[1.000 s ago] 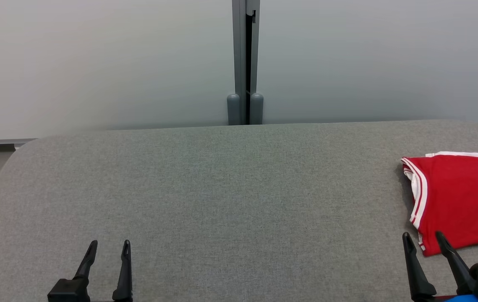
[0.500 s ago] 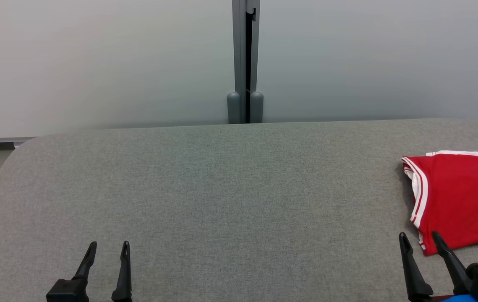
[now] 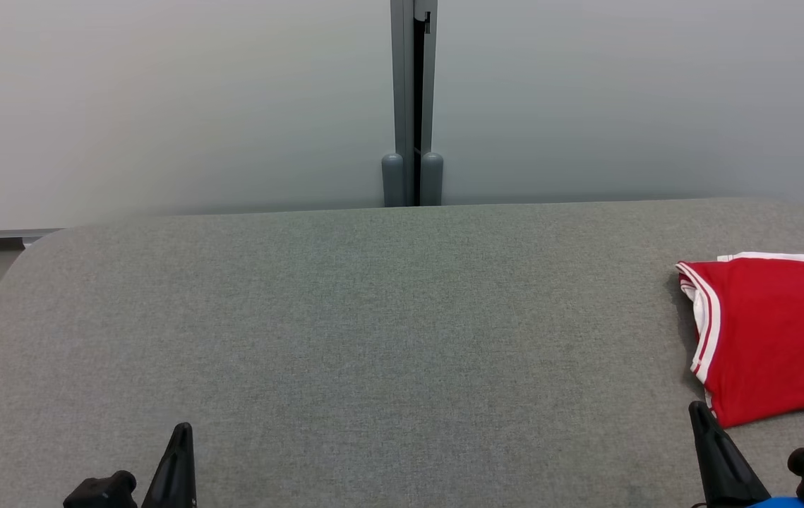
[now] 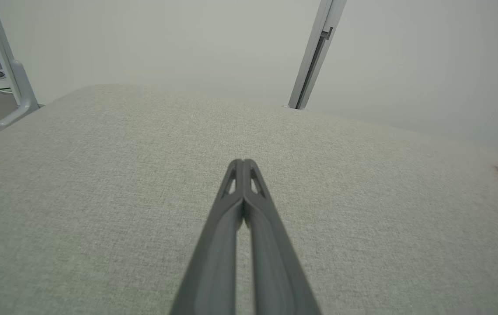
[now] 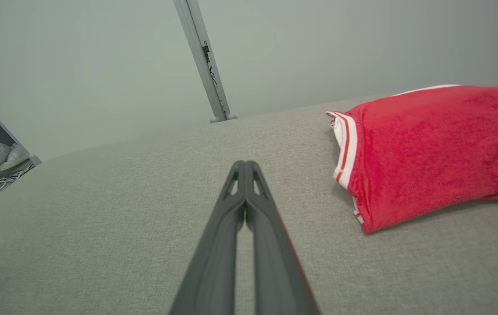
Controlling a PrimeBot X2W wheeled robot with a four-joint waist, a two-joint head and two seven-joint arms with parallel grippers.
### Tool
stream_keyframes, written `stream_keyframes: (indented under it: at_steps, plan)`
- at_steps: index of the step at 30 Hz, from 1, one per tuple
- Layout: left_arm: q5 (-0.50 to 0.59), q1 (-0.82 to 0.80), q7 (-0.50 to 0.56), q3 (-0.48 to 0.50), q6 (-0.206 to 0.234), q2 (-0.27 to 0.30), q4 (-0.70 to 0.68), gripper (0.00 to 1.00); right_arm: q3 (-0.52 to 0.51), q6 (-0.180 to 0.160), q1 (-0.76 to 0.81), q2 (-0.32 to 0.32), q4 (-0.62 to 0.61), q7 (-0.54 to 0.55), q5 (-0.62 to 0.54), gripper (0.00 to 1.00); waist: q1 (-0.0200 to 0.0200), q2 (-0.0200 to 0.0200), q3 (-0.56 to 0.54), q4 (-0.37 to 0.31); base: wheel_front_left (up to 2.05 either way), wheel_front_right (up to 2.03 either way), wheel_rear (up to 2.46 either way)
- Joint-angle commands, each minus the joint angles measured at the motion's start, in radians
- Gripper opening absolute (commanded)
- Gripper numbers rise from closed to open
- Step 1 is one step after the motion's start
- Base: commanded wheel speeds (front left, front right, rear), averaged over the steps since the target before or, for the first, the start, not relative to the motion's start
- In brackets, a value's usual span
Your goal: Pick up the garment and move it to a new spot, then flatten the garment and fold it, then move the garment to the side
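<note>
Both hands, open a moment ago, are now shut on nothing: left hand point(image 4: 243, 162), right hand point(image 5: 245, 162). Folded garment point(image 3: 776, 331) lies on the bench point(image 3: 373, 317) just right of the right hand, untouched; the task looks finished.

Soft, even indoor light fell across the flat grey woven-fabric tabletop point(image 3: 373, 317), bright enough to show its weave. The plain pale wall panels point(image 3: 162, 106), far beyond the left gripper point(image 4: 243, 162), shaded gently from warm off-white on its left to cooler grey on its right. The folded red garment with white-striped trim point(image 5: 428, 148), just right of the right gripper point(image 5: 245, 162), threw a thin, soft-edged shadow onto the fabric along its near and left edges. In both wrist views, wide-angle distortion tilted the upright grey metal post point(image 4: 314, 57), and the long dark fingers point(image 5: 214, 262) lost sharpness toward the lens.
</note>
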Motion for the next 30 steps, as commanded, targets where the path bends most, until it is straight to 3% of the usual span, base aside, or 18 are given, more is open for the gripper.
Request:
stream_keyframes:
  at_steps: [1,30]
  plan:
    - [-0.037,-0.033,0.008,0.02,-0.007,0.001,-0.016,0.0,0.0,0.0,-0.03,-0.007,-0.005,0.005,0.047,0.0,0.0,0.0,0.0,0.0,0.0,0.0,0.0]
    - [-0.452,-0.096,0.131,0.141,-0.063,-0.067,-0.028,0.0,0.003,0.0,-0.135,-0.019,0.103,0.038,0.538,0.0,0.0,0.0,0.01,-0.004,0.0,0.0,0.0]
